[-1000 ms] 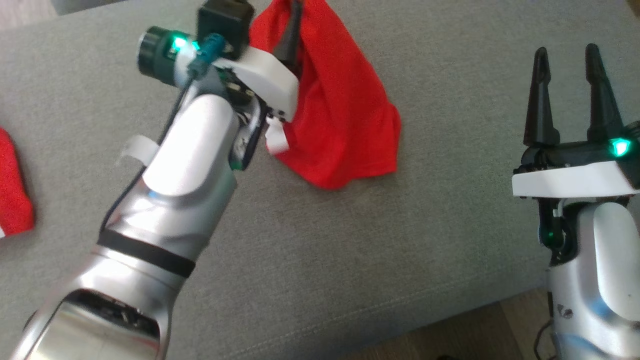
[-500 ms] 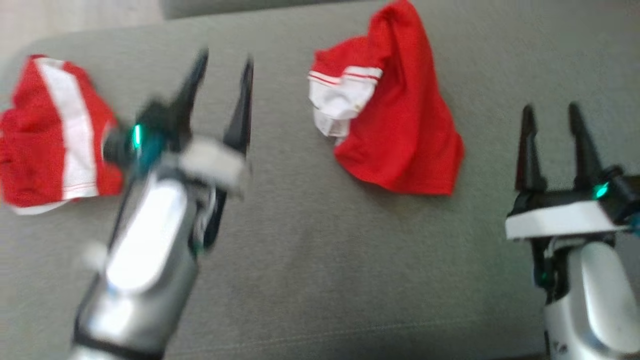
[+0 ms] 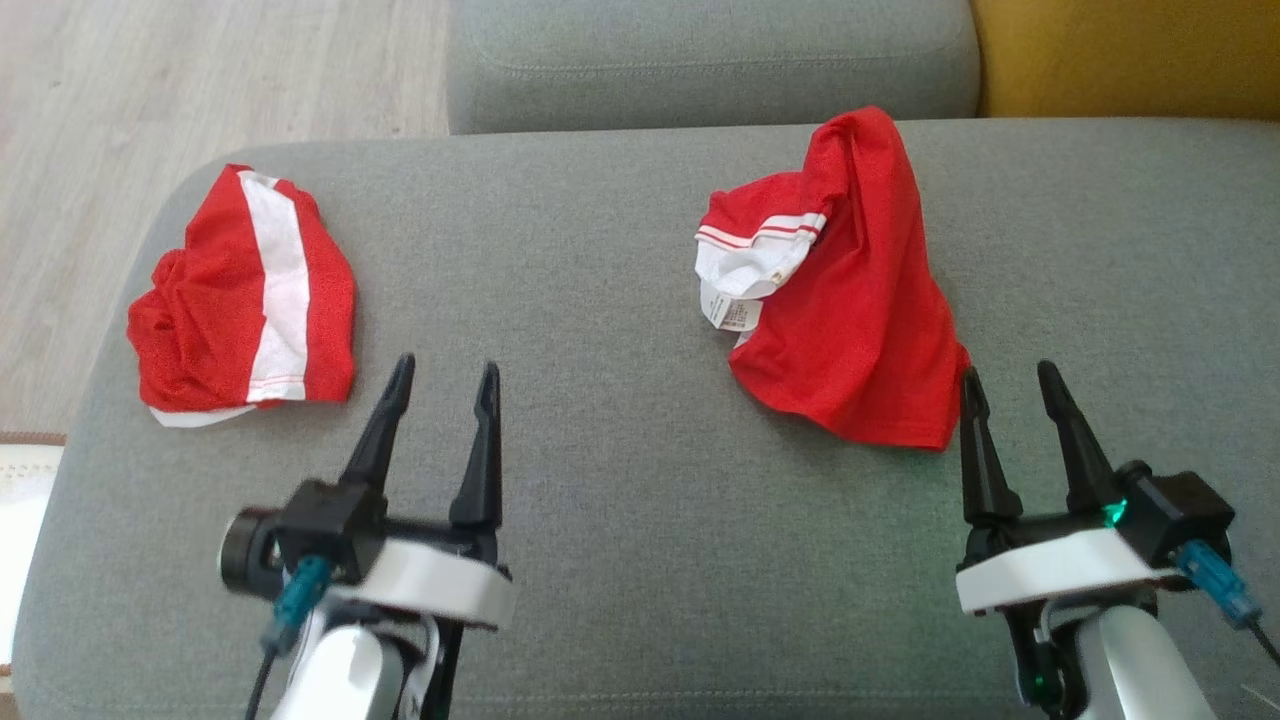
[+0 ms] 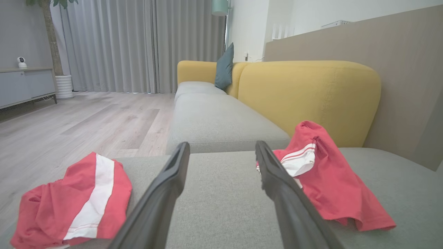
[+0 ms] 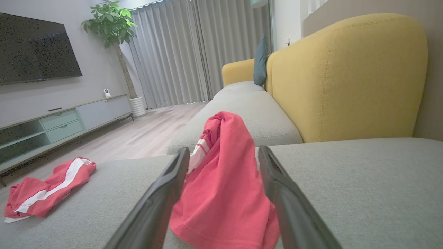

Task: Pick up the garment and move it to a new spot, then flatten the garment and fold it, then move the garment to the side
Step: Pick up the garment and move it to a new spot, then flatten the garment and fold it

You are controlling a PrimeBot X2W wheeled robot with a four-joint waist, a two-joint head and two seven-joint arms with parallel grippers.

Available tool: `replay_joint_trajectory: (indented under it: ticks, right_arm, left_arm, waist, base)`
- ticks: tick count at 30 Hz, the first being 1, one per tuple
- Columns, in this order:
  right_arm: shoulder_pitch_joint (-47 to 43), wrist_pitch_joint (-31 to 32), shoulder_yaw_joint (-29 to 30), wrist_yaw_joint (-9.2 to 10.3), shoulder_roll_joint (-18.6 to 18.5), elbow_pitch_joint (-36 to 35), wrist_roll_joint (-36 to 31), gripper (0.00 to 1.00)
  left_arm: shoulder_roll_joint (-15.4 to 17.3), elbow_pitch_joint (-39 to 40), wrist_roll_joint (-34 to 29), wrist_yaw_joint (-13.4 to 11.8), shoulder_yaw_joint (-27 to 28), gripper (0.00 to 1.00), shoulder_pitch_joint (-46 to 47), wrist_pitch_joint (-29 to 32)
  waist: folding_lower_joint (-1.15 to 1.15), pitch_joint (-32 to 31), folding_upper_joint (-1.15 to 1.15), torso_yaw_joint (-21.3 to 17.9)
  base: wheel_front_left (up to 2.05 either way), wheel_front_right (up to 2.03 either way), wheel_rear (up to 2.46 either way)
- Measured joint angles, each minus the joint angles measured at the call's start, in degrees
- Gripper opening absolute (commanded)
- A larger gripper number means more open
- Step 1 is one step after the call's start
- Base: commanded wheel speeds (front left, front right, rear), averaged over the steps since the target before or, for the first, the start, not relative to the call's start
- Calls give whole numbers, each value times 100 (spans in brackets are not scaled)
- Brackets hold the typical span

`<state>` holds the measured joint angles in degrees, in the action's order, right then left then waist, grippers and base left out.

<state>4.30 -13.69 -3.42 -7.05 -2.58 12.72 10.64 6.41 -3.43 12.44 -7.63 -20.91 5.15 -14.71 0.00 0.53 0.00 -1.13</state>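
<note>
The garment [image 3: 860,310] is a red shirt with a white, red-striped collar, lying in a crumpled heap on the right half of the grey sofa cushion [image 3: 620,480]. My left gripper [image 3: 446,365] stands open over the near left of the cushion, well apart from the garment, with nothing between its fingers. My right gripper [image 3: 1007,370] is open too, its fingertips just short of the garment's near hem. In the left wrist view the garment [image 4: 332,190] lies right of the open left gripper [image 4: 222,145]. The right wrist view has the garment [image 5: 225,186] straight ahead between the spread fingers of the right gripper [image 5: 223,150].
A second red piece with a broad white stripe [image 3: 250,300] lies crumpled at the cushion's far left. Another grey seat cushion [image 3: 700,60] adjoins behind, with a yellow backrest [image 3: 1130,50] at the right. Wooden floor [image 3: 200,80] lies past the left edge.
My left arm has drawn back from the garment's top to the near left. The garment still stands up in a raised peak. The head camera has tilted up.
</note>
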Motion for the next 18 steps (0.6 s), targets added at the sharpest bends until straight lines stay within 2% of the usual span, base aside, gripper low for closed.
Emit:
replay_joint_trajectory:
  ticks: [4, 11, 18]
  right_arm:
    - [-90, -11, -2, 0, 0, 10, 74, 100]
    - [-88, -51, -11, 0, 0, 45, 88, 100]
    - [-27, -40, -123, 0, -3, 70, -169, 100]
  left_arm:
    - [-121, 88, -179, 18, 174, 100, -287, 0]
    - [-232, 131, -369, 219, 341, 100, -327, 0]
    - [-304, 115, -432, 412, 327, 100, -304, 0]
  waist:
    - [0, -45, 0, -20]
    - [0, -43, 0, -36]
    - [0, 130, 0, 138]
  base:
    - [0, 0, 0]
    - [0, 0, 0]
    - [0, 0, 0]
